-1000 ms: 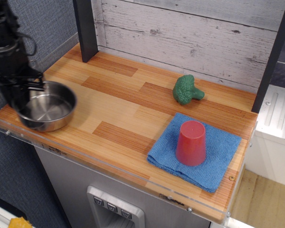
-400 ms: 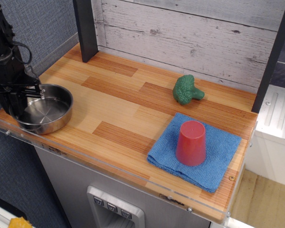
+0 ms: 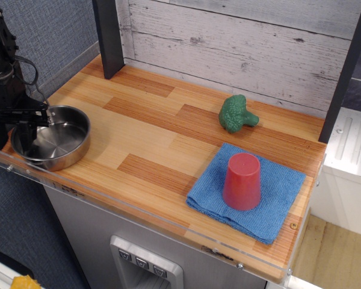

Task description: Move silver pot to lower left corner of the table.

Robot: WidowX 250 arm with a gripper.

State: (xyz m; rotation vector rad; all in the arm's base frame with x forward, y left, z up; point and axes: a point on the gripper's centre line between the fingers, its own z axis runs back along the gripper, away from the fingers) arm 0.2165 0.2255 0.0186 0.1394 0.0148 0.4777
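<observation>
Overhead view, pot position: I have the silver pot point(image 3: 51, 137) down at the near-left corner of the table point(image 3: 162, 138), its left wall almost against the clear plastic rim point(image 3: 0, 158).

Overhead view, what just changed: a second ago the pot sat a little further right and looked blurred, as if swinging. Since then it has slid left and slightly toward the front edge, and now reads sharp and level, so I judge it resting on the wood rather than hanging.

Overhead view, gripper: the gripper point(image 3: 21, 129) is over the pot's left rim, with one dark finger reaching down inside the bowl. The fingers have parted from the rim.

Overhead view, arm: it has come down and left with the pot and now stands nearly off the table's left edge.

Overhead view, bystanders: the green broccoli point(image 3: 236, 114), and the upturned red cup point(image 3: 242, 180) on the blue cloth point(image 3: 248, 192), have not moved and lie well apart from the pot.

Meaning for the task: I judge the placement as good as done. What remains is lifting straight up, without dragging the pot against the rim.
</observation>
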